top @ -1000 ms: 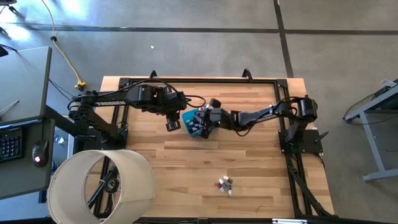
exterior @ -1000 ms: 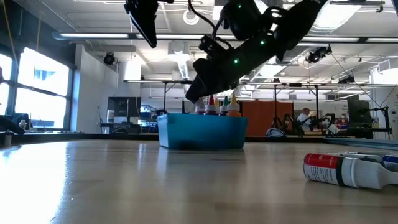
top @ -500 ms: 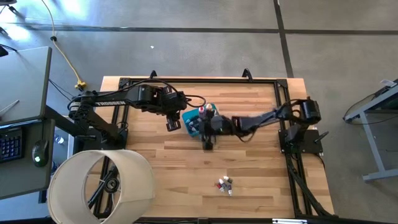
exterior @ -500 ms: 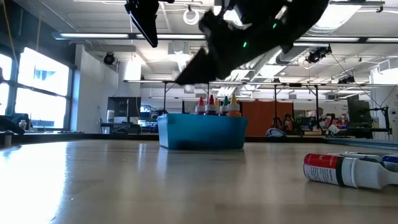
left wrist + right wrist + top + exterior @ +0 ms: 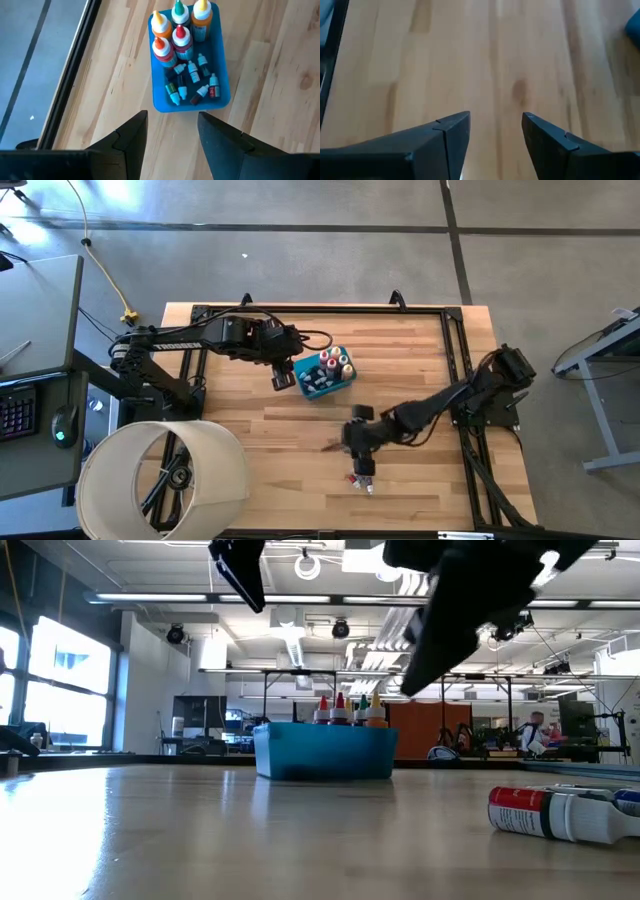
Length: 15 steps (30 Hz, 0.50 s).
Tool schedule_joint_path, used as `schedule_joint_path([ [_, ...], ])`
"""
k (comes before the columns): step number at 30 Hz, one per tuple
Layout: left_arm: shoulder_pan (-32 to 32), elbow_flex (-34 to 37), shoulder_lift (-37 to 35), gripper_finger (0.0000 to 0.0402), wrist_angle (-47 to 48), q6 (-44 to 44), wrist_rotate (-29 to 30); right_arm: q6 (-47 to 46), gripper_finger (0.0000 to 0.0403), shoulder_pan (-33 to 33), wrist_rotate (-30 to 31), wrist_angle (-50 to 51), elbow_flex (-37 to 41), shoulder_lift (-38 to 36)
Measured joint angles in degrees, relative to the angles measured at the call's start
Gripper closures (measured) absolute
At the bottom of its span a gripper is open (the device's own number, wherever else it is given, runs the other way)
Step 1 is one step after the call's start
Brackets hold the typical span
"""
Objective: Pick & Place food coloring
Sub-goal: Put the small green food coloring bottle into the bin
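**Both grippers parted and empty over a wide bare tabletop**

Right gripper [image 5: 361, 452] hangs over the near-middle of the wooden table [image 5: 250, 430], its two dark fingers [image 5: 451, 131] standing apart with only bare planks between them. Just past it toward the front edge lies a small cluster of loose bottles [image 5: 361, 477]; in the low view these lie on their sides at the right, one with a red label [image 5: 560, 813]. From the high view the gripper is right beside that cluster, but whether it touches any of them cannot be told.

Left gripper [image 5: 281, 379] hovers above the table just beside the blue tub [image 5: 322, 388], on the tub's left, fingers also apart and holding nothing. The tub stands well inside the table, nearer the far edge than the front. Inside it the taller food coloring bottles [image 5: 175, 30], with red, orange, yellow and green showing under pale caps, stand upright at one end, while tiny vials [image 5: 192, 82] lie scattered at the other.

Between tub and loose cluster runs an open stretch of wood. A black frame rail [image 5: 455, 360] borders the table's sides and far edge. A large pale cylinder [image 5: 160, 478] overlaps the front left corner.
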State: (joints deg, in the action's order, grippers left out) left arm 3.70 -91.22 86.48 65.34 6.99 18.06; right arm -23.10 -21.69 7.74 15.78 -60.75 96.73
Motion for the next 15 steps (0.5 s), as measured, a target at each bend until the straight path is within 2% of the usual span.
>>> schedule_joint_path([
  [4, -0.16, 0.90, -0.12, 0.0232, -2.27, 1.41, -2.59, -2.44, 0.0229, -3.68, -0.02, 11.09, -4.40, 0.00],
  [9, -3.47, 7.05, -0.04, 0.0232, -12.57, -0.54, -10.54, -17.89, 0.0229, -6.63, -2.36, 17.73, -4.22, 0.00],
  [12, -7.06, 11.88, -0.07, 0.0232, -22.49, -3.28, -13.51, -24.55, 0.0229, -8.30, -3.26, 18.22, -2.45, 0.00],
  [15, -11.02, 17.96, -0.07, 0.0232, -35.70, -5.39, -17.56, -27.33, 0.0229, -9.69, -3.20, 16.91, -0.74, 0.02],
])
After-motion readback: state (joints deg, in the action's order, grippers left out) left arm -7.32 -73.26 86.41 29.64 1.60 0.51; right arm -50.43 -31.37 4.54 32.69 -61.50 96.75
